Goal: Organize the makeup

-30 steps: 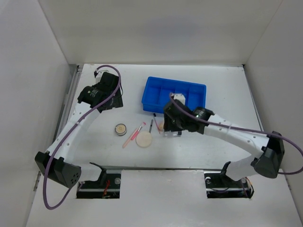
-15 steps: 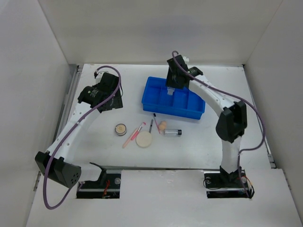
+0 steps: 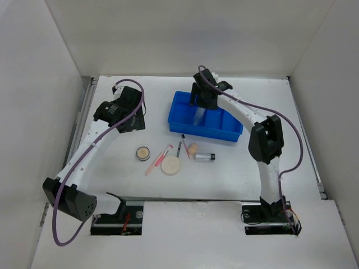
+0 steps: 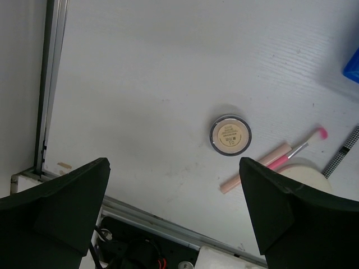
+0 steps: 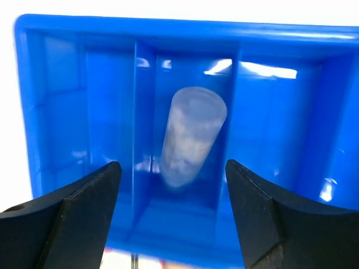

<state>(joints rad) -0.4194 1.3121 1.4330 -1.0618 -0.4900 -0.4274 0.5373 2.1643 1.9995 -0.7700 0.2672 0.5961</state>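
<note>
ROBOTICS LAB TEST CELL: A white table (image 3: 269, 168) is shown boxed in by plain white boards: a side panel (image 3: 33, 112) at nine o'clock, a back panel (image 3: 190, 39) at twelve and a second side panel (image 3: 331, 101) at three. The left arm (image 3: 90, 150) and right arm (image 3: 271, 179) are seen bolted to black base plates (image 3: 120, 216) at six o'clock. Purple cables (image 3: 54, 224) are looped along both arms. A metal rail (image 3: 81, 120) is fixed along the table's nine o'clock edge.
</note>
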